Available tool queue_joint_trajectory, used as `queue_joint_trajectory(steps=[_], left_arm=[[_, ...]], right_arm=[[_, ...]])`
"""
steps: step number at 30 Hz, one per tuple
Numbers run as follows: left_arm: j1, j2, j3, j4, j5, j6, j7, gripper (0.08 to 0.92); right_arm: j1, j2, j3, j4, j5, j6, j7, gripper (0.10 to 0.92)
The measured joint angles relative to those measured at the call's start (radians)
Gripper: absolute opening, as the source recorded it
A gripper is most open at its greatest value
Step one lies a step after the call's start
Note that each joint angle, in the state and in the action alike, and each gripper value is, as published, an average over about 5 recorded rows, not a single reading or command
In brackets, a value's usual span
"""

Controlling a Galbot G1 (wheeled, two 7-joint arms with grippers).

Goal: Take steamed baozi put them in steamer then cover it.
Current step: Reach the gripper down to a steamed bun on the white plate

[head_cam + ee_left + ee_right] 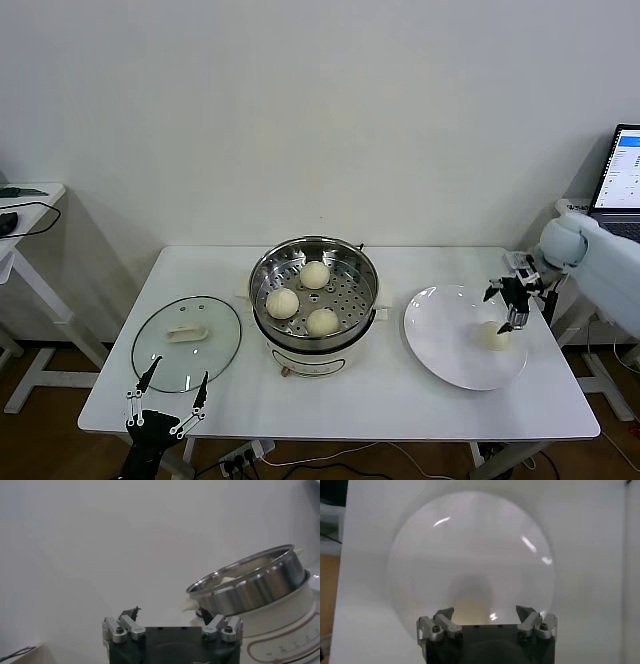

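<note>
Reaching over the white plate (450,350), our right gripper (513,305) hangs just above the last steamed baozi (493,336), which sits toward the plate's right side. In the right wrist view the fingers stand spread apart with the bun's cream top (470,609) showing between them, so nothing is clamped yet.

Three baozi already lie on the perforated tray of the steamer (314,262), which stands at the middle of the table (520,410). The open spot, as we judge it, is on the tray's right side.

To do this pick well, we should keep the bun centred between the fingers before lowering, close gently around its sides so the soft dough is not dented, and lift straight up so it does not drag on the plate. We would then carry it high enough to pass over the steel rim.

Our left gripper (168,400) waits at the table's front edge, just before the glass lid (187,343), its fingers also spread wide. The lid lies flat to the steamer's left, handle up, ready for covering afterwards.
</note>
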Motion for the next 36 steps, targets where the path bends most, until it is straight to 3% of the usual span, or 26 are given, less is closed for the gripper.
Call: queue_joint_trajectory(steps=[18, 27, 36], left_arm=[[0.008, -0.001, -0.010, 0.006, 0.001, -0.009, -0.005, 0.823], [0.004, -0.002, -0.010, 0.008, 0.000, -0.007, -0.007, 0.823], [-0.005, 0.001, -0.018, 0.015, -0.002, -0.006, -0.007, 0.823]], right_arm=[[-0.076, 0.063, 0.020, -0.102, -0.007, -0.014, 0.064, 0.811], [-0.086, 0.069, 0.029, -0.108, -0.024, -0.014, 0.068, 0.684], [-0.057, 0.079, 0.038, -0.096, -0.045, -0.010, 0.035, 0.653]])
